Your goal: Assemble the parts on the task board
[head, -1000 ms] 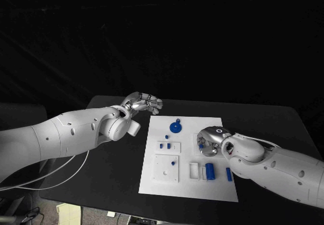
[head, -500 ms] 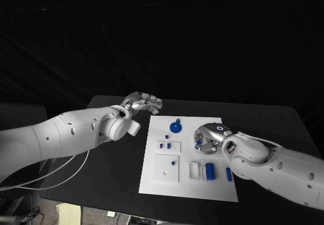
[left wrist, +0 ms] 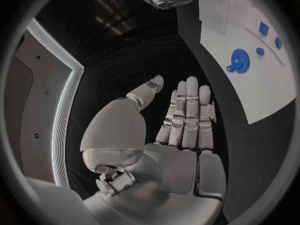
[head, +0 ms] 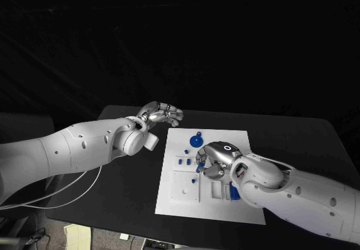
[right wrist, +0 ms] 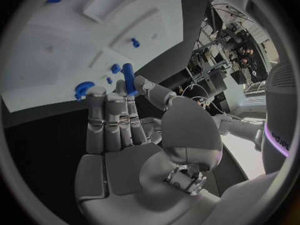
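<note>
The right hand (right wrist: 134, 135) pinches a blue peg (right wrist: 129, 78) at its fingertips above the task board (head: 232, 138); the left hand (left wrist: 169, 135) holds nothing, its fingers extended.

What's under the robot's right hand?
The right hand hangs over the white task board, pinching a blue peg. Small blue parts show beside it. Whatever lies directly beneath the hand is covered and cannot be seen.
</note>
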`<state>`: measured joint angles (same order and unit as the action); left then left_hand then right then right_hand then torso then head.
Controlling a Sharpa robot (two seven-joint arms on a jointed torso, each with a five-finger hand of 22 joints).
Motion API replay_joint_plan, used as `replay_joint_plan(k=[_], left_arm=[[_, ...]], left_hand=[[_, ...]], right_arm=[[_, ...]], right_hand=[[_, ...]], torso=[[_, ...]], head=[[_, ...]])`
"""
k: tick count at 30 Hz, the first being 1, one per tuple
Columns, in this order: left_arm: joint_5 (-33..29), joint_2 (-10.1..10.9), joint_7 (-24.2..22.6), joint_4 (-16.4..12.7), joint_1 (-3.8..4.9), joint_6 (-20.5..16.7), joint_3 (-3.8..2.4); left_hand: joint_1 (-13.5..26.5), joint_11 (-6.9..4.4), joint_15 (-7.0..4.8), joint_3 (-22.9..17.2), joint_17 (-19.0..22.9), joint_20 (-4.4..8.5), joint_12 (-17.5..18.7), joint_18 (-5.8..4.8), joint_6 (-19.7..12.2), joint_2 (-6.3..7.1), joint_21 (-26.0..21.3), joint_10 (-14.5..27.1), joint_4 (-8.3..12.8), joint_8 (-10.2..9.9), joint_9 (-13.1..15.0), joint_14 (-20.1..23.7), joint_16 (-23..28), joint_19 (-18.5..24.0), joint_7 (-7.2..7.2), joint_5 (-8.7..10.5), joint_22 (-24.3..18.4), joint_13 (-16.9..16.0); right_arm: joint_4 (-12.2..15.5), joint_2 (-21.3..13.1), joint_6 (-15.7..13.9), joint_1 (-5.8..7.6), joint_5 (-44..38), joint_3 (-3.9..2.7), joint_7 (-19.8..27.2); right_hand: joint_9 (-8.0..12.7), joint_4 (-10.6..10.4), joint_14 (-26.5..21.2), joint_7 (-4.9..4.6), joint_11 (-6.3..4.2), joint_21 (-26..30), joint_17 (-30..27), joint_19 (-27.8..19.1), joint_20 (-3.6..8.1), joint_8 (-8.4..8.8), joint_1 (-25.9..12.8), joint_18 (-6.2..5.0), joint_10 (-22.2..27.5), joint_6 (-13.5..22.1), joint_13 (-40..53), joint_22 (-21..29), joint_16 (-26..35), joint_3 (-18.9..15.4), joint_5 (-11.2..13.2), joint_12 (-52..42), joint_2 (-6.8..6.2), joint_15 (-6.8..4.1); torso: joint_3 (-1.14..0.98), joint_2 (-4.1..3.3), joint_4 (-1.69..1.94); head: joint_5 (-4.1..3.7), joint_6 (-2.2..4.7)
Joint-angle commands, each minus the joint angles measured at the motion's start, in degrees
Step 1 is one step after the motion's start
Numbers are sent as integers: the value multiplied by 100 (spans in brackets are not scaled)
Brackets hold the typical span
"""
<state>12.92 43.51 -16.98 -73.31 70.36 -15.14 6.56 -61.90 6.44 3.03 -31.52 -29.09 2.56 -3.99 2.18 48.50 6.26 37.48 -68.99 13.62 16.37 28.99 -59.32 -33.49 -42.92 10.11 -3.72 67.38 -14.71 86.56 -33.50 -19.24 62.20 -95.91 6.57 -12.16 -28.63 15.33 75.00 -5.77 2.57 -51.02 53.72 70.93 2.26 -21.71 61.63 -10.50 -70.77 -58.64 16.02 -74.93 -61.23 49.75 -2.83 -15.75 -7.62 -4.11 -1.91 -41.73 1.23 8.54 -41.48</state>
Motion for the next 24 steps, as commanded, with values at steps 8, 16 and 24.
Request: replay_joint_plan(k=[8,16,24], left_arm=[[-50,-65,-72,6,6,29,-5],[-51,-81,-61,6,7,33,-5],[-51,-70,-48,15,7,39,-4]], left_hand=[[51,12,6,8,-15,1,-15,61,-33,-10,-39,36,-29,28,-6,-27,40,-33,-13,-41,7,10],[52,12,6,9,-20,2,-14,61,-34,-6,-41,37,-29,29,-7,-27,45,-33,-13,-41,9,10],[45,12,6,5,-28,2,-15,62,-34,-11,-44,38,-27,31,-8,-28,51,-34,-14,-41,11,11]], right_arm=[[-181,603,208,-285,-113,82,149],[-330,725,341,-303,-146,141,160],[-470,799,464,-313,-212,249,135]], right_hand=[[-88,11,-14,-19,-76,-25,-7,17,43,-31,-33,-450,-177,-26,14,-106,-8,55,1,-38,52,-47],[-91,34,-12,-23,-74,-28,-8,22,46,-23,-47,-450,-167,-20,24,-106,-4,57,-4,-38,74,-45],[-95,62,-9,-25,-72,-40,-9,31,50,-17,-66,-450,-161,-19,36,-110,0,50,-5,-40,90,-43]], torso=[[-2,-7,28],[6,-3,20],[-4,-3,13]], head=[[26,1],[56,-6],[120,-59]])
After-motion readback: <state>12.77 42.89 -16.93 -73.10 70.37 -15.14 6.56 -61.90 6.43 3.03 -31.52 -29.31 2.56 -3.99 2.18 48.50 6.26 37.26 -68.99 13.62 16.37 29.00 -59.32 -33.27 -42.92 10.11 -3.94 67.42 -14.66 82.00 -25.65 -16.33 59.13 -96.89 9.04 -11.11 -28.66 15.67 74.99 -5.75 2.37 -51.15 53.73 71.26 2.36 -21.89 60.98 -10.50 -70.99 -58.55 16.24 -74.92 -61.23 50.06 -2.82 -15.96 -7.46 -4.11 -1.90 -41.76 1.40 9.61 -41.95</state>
